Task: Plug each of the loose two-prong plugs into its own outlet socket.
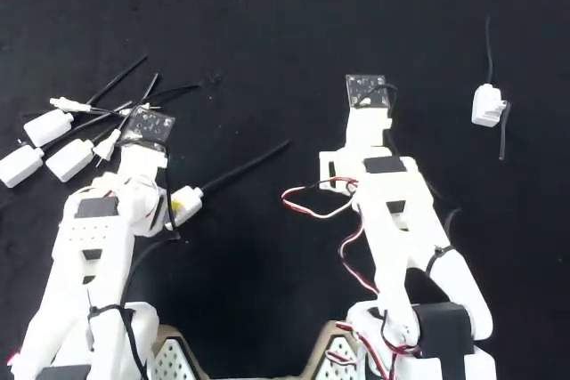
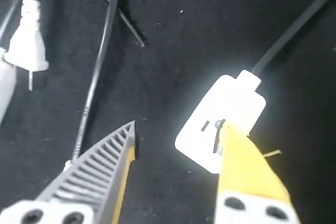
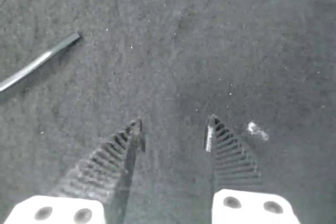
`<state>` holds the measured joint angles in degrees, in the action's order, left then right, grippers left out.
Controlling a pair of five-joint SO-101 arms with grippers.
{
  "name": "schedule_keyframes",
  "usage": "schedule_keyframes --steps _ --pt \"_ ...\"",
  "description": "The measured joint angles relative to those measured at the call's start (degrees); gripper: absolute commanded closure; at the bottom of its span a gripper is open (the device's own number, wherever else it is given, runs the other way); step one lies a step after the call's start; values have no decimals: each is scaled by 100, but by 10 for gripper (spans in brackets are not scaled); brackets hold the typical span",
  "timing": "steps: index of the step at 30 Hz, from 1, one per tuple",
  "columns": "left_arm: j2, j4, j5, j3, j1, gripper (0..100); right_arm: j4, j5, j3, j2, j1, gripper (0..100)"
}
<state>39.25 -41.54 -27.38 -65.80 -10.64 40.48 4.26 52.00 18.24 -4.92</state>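
A white outlet socket [image 2: 220, 119] lies face up on the black table with its two slots showing and a black cord running off it. My left gripper [image 2: 177, 127] stands open over it; the yellow fingertip [image 2: 231, 145] rests on the socket's face and the grey ribbed finger [image 2: 113, 156] is off to its side. A white two-prong plug [image 2: 25, 45] lies farther off. From above, that socket [image 1: 187, 201] sits beside my left arm [image 1: 107, 220]. Several more sockets [image 1: 49, 127] and plugs [image 1: 71, 104] lie at the far left. My right gripper [image 3: 174, 124] is open over bare cloth.
Another white socket [image 1: 487, 104] with a short cord lies alone at the far right. Thin black cords [image 1: 142, 86] cross at the back left. A cord's end [image 3: 42, 61] lies near my right gripper. Red and white wires [image 1: 312, 202] loop beside my right arm [image 1: 387, 193].
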Motion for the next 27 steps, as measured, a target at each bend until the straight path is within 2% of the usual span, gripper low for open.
schedule_keyframes --steps 9,14,20,27 --pt "0 440 -176 -9 -598 754 0 0 0 0 0 812" --pt "0 255 -220 -9 -598 754 0 0 0 0 0 812" --pt "-9 -791 -237 -18 -44 754 0 0 0 0 0 812" --pt "9 -1319 -229 -18 571 755 0 0 0 0 0 812"
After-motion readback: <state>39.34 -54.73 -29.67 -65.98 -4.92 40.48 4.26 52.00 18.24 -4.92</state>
